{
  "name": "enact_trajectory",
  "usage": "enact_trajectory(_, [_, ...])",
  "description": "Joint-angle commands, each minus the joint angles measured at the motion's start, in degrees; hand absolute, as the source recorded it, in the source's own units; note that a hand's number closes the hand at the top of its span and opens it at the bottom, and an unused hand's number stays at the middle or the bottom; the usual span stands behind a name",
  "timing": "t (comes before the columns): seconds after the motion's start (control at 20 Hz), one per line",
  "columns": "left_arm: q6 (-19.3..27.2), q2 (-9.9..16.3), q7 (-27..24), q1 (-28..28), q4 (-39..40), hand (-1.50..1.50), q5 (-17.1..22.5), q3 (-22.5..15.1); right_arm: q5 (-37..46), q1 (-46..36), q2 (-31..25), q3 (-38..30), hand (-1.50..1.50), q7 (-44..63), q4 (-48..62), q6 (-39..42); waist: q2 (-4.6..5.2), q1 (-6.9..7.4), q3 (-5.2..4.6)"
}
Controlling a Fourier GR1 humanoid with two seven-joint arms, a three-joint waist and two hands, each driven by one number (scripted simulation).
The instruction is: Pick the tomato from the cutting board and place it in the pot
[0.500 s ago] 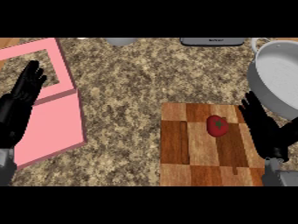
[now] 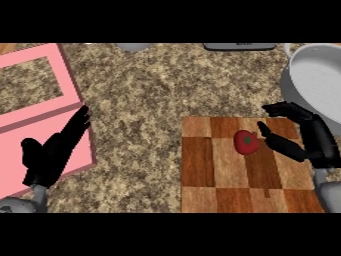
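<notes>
A red tomato (image 2: 246,142) lies on the chequered wooden cutting board (image 2: 217,180) at the lower right of the head view. My right hand (image 2: 313,142) sits just right of the tomato, fingers curving toward it and thumb near its right side, with a small gap left between them. The grey pot (image 2: 328,80) stands behind the board at the upper right, partly cut off by the frame. Low at the left, my left hand (image 2: 55,152) rests open with fingers straight, pointing up over the pink surface.
A pink tray-like frame (image 2: 25,110) covers the left of the speckled counter (image 2: 143,100). Two grey objects (image 2: 236,46) peek in at the counter's far edge.
My right hand has lowered beside the tomato and its fingers have begun to curl toward it. The left hand has shifted slightly right and lower. The view is nearly the same.
</notes>
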Motion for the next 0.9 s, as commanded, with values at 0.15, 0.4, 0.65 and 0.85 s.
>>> enact_trajectory(0.15, [-1.57, -3.27, -0.92, 1.88, 4.61, 0.00, -0.98, -3.72, 4.55, 4.59, 10.89, 0.01, -1.50, -22.26, -8.48, -14.04, -0.06, -0.14, 0.38])
enact_trajectory(0.4, [-5.62, -4.51, -4.34, -1.80, 12.03, 0.00, -0.55, -0.39, 8.37, 10.88, 2.59, 3.24, -1.50, -4.85, -22.77, -7.39, -0.01, 0.36, 0.23])
enact_trajectory(0.65, [-3.71, -5.47, -0.32, -3.32, 10.00, 0.00, -1.28, -1.25, 6.46, 8.54, -5.28, 0.89, -1.50, 15.59, -26.46, 0.22, -0.01, 0.52, 0.18])
enact_trajectory(0.85, [-4.06, -6.57, -0.78, -1.37, 8.11, 0.00, -2.26, -2.07, 5.90, 1.50, -0.88, 3.34, -1.50, 26.98, -24.65, 0.84, 0.10, 1.61, 0.26])
